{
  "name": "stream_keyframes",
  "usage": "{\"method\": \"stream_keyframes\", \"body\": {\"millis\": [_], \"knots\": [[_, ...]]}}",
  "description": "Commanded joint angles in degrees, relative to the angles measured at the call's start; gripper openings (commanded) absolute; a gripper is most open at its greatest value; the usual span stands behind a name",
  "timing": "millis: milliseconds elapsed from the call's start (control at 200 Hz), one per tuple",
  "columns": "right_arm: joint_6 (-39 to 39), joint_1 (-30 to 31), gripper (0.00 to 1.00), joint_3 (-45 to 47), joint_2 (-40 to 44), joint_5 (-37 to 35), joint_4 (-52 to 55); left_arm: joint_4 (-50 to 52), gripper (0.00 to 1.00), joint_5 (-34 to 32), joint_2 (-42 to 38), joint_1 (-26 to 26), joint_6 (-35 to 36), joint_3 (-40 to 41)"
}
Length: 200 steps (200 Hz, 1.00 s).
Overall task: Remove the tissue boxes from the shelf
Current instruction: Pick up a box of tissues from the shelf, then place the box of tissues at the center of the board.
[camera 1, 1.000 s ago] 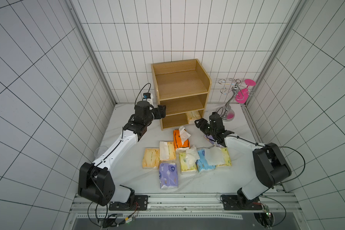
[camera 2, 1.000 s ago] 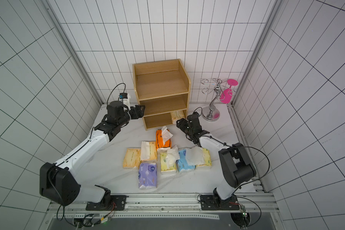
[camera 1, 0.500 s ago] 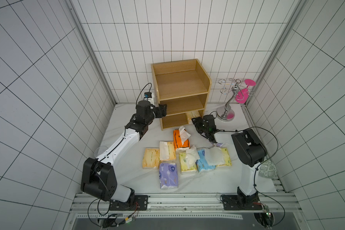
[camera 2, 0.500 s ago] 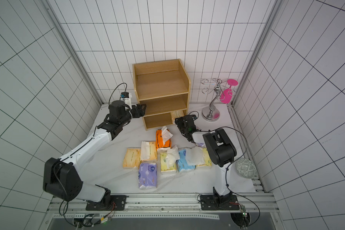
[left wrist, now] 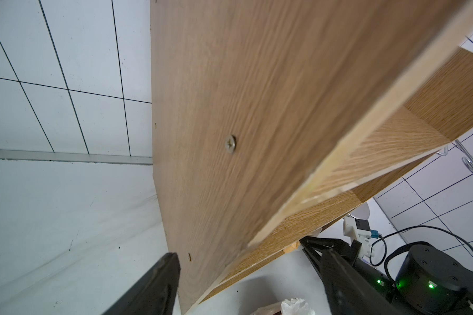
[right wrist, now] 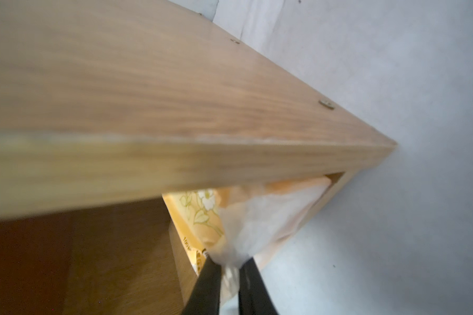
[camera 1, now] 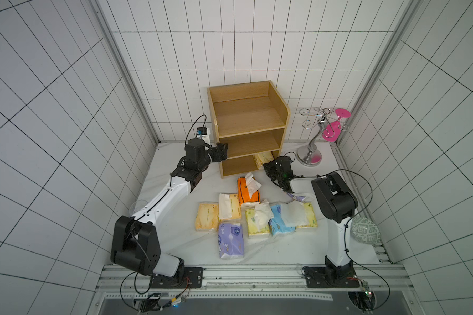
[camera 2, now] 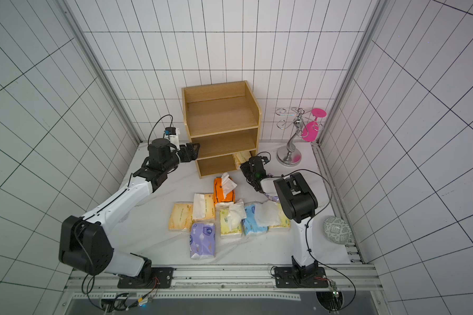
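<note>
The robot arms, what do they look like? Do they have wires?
Both have white tube-shaped links and chunky black joints and bases. Thin black cables loop along the left arm and right arm. Each ends in a black pincer with two flat fingers: left pincer, right pincer. Little green lights glow on the right wrist.

The white worktop carries the wooden shelf at 12 o'clock, a silver stand at 1 o'clock and a green patterned ball at its 4 o'clock edge. Around the centre lie tissue packs, many touching or overlapping: an orange pack nearest the shelf, a peach pack at the cluster's 9 o'clock, a purple pack at 6 o'clock and a blue pack toward 3 o'clock. The shelf's bottom tier holds a yellow pack at its 3 o'clock end, with white tissue sticking out.
</note>
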<state>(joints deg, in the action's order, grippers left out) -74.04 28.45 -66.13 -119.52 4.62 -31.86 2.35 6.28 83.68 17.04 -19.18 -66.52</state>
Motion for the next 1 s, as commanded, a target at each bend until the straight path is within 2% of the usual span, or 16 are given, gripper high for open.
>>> {"method": "stream_keyframes", "body": {"millis": [0,150,630,880,994], "knots": [[1.3,0.1,0.08,0.3,3.0,-0.6,1.4,-0.6,0.85,1.2,-0.3,-0.2,-0.5,0.0],[2.4,1.7,0.00,2.5,6.2,0.5,4.0,0.8,0.85,2.0,-1.0,-0.1,-2.1,-0.7],[3.9,9.1,0.00,17.3,21.6,-5.9,11.4,5.8,0.85,1.6,-5.5,2.7,-2.4,-1.6],[4.6,10.9,0.00,26.2,28.5,-6.3,12.3,8.1,0.85,-0.4,-8.7,3.3,-0.9,-1.7],[5.0,11.2,0.13,29.2,30.1,-6.2,11.7,9.6,0.86,-1.5,-9.1,3.2,-0.5,-2.7]]}}
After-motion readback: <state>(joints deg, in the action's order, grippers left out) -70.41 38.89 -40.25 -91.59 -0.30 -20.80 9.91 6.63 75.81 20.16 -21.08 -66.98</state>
